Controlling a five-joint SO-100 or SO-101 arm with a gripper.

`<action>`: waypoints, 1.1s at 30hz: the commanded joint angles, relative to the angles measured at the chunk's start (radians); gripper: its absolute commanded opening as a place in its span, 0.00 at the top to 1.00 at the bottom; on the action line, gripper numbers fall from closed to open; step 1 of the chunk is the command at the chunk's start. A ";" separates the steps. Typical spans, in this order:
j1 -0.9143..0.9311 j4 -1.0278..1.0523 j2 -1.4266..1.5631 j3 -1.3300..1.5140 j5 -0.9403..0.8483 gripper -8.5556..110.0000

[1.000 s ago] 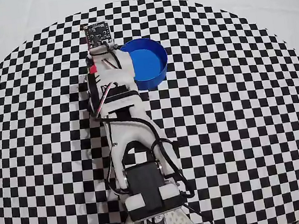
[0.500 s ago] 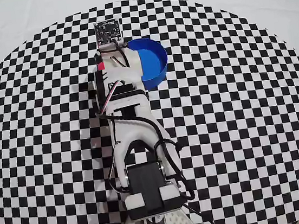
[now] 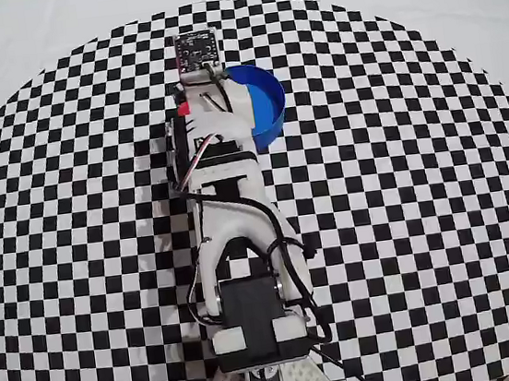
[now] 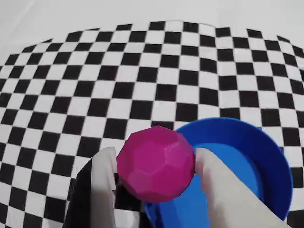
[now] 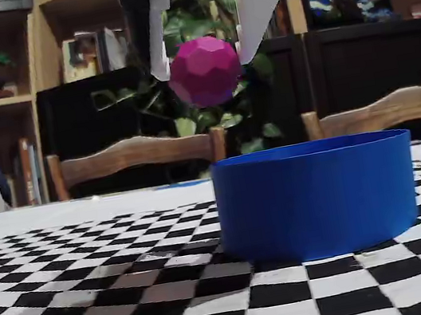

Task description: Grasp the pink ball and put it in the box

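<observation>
The pink ball (image 4: 156, 163) is a faceted magenta sphere held between my gripper's (image 4: 156, 164) two white fingers. In the fixed view the ball (image 5: 205, 70) hangs high above the table, over the left rim of the box (image 5: 316, 196). The box is a round blue open container; in the wrist view (image 4: 259, 156) it lies just right of and below the ball. In the overhead view the arm covers the ball, and the box (image 3: 263, 106) shows at the right of the gripper (image 3: 207, 85).
The checkered cloth (image 3: 402, 182) covers the table all around the box. The arm's base (image 3: 253, 325) stands at the near edge in the overhead view. Chairs and shelves stand beyond the table in the fixed view.
</observation>
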 commanded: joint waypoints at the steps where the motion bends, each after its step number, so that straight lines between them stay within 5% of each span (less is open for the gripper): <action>1: 0.008 -0.009 0.077 -0.009 -0.006 0.93; 33: 0.100 -0.011 0.063 -0.005 -0.006 0.93</action>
